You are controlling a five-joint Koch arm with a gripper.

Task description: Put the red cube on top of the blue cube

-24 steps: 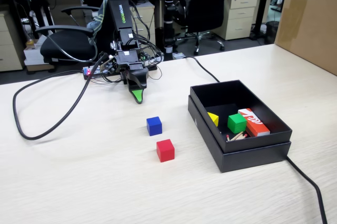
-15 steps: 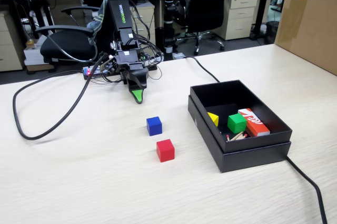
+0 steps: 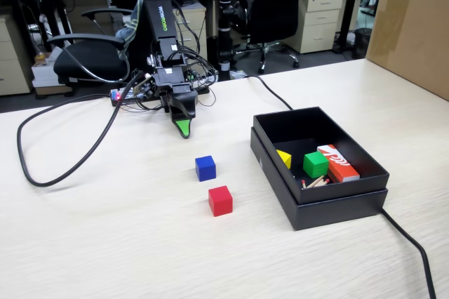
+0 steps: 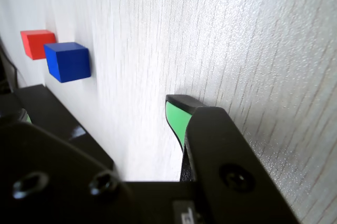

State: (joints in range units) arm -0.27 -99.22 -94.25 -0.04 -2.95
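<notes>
The red cube (image 3: 220,201) sits on the light wood table, just in front and right of the blue cube (image 3: 205,168) in the fixed view; the two stand apart. My gripper (image 3: 184,130) points down at the table behind the blue cube, a short way from it, and holds nothing. In the wrist view the blue cube (image 4: 67,61) and the red cube (image 4: 37,43) lie at the upper left, beyond my gripper (image 4: 100,103). Its jaws stand apart with bare table between them. The green-padded fingertip (image 4: 176,119) is on the right.
An open black box (image 3: 319,197) stands right of the cubes, holding a yellow piece (image 3: 284,158), a green cube (image 3: 316,164), an orange-red lettered box (image 3: 338,162) and some sticks. Black cables (image 3: 42,173) loop on the left and run past the box. A cardboard box (image 3: 414,25) stands at the far right.
</notes>
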